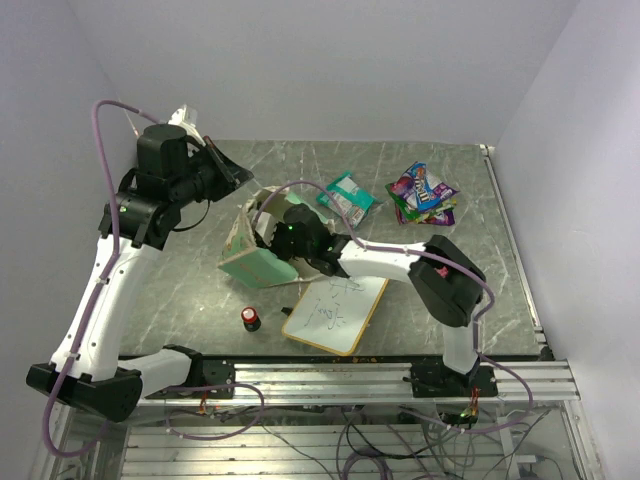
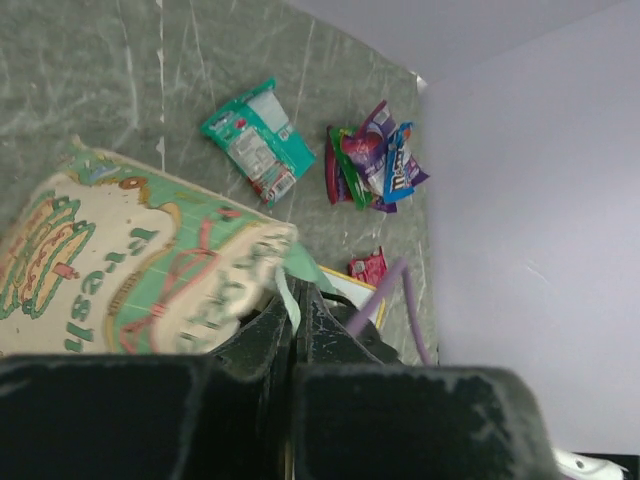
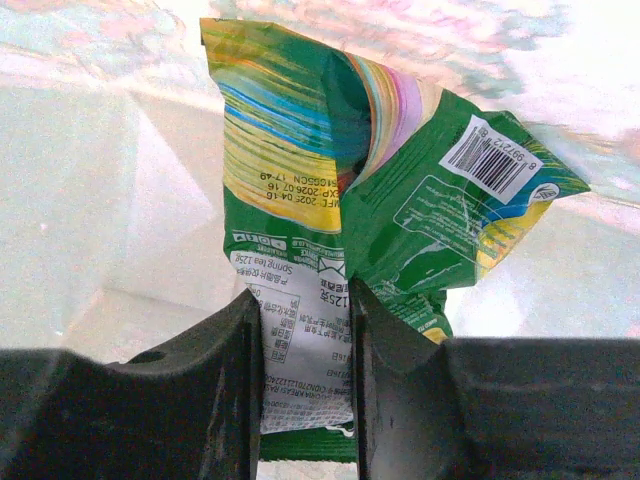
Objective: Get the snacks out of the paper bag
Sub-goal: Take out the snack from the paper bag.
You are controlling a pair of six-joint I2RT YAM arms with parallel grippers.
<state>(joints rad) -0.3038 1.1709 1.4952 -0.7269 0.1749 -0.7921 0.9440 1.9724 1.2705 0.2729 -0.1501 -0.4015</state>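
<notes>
Mid-extraction at the paper bag [image 1: 248,262]: you are working the reach-in step, with the right pincer [image 3: 345,330] buried in the bag's mouth and clamping the lower edge of a crumpled green packet [image 3: 330,200], its jaws drawn narrow on the wrapper. Whether that is one folded packet or two pressed together is not clear. The left pincer [image 2: 293,320] is pinching a thin green strip at the bag's rim, jaws nearly together, and appears to be steadying the bag while it is lying tilted on the tabletop [image 1: 200,300], mouth toward the right arm. The left arm is standing tall, elbow raised and wrist angled down over the bag; the right arm is folding low across the tabletop, forearm stretching leftward above the whiteboard [image 1: 335,313]. Already lying outside the bag are a green-and-white packet [image 1: 348,197], a heap of multicoloured packets [image 1: 422,193] well beyond it, and a small pink-red packet [image 2: 368,267] near the whiteboard's far edge. Your next move probably calls for pulling the right wrist straight back out of the mouth without loosening the grip, while the left side is anchoring the rim so the bag is not dragging along.
</notes>
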